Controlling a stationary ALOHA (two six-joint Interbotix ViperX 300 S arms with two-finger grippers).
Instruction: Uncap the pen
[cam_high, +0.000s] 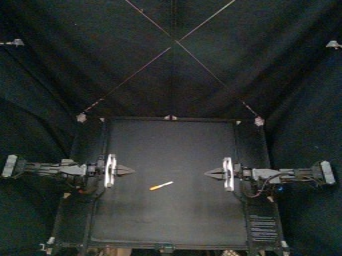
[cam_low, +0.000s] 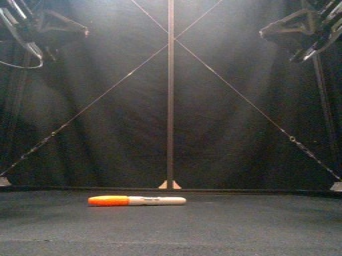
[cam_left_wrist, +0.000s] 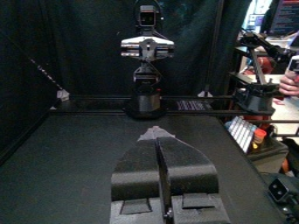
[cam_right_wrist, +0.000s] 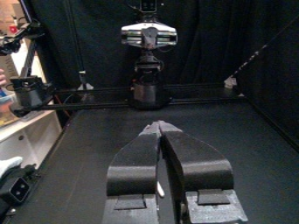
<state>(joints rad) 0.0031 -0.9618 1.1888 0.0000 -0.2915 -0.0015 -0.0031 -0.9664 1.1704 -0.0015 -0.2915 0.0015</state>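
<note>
Dark print on the pen (cam_low: 138, 200) is unreadable.

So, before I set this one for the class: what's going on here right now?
Nothing is being handled yet. The pen lies flat on the table, near the middle, with its orange cap on. The left tool and right tool are held above the table at either side, tips pointing toward each other. Both are shut and empty, and neither touches the pen.
</note>
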